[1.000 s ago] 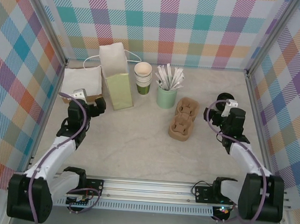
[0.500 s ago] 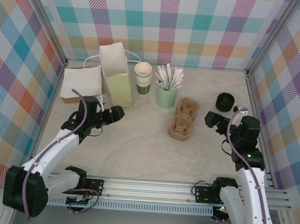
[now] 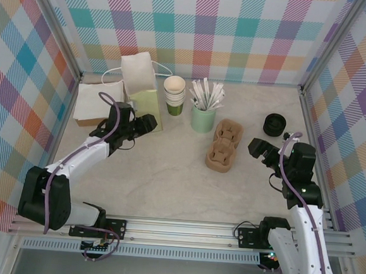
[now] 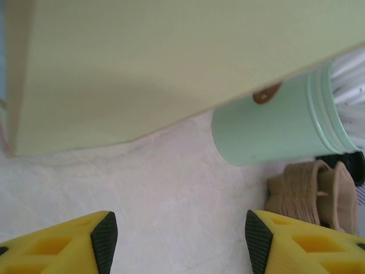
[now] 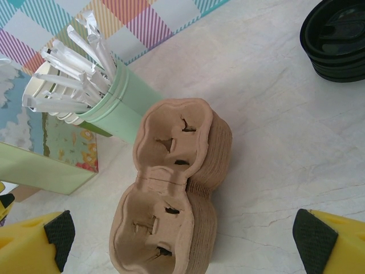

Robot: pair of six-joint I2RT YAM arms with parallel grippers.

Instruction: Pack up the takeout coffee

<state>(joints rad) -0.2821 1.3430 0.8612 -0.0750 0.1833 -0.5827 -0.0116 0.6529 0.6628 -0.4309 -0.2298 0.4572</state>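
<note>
here, left fingers (image 4: 68, 246) apart, empty, beside green bag (image 4: 171, 57), right fingers (image 5: 336, 242) wide, empty, near pulp carriers (image 5: 171, 188)

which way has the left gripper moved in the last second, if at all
Yes. The left gripper has moved right, closing on the green paper bag's near face.

Cropped, blurred and occluded items

Left wrist view: the paper bag (image 4: 171, 57) runs past the top and right edges; the mint-green cup (image 4: 274, 125) is cropped at the right edge, its stirrers (image 4: 351, 68) blurred; the left tool (image 4: 177, 240) has its fingers (image 4: 104, 240) cut by the bottom edge. Right wrist view: the black lids (image 5: 336, 40) are cropped at the top-right corner; the stacked cups (image 5: 34, 94) sit mostly hidden behind stirrers.
</note>
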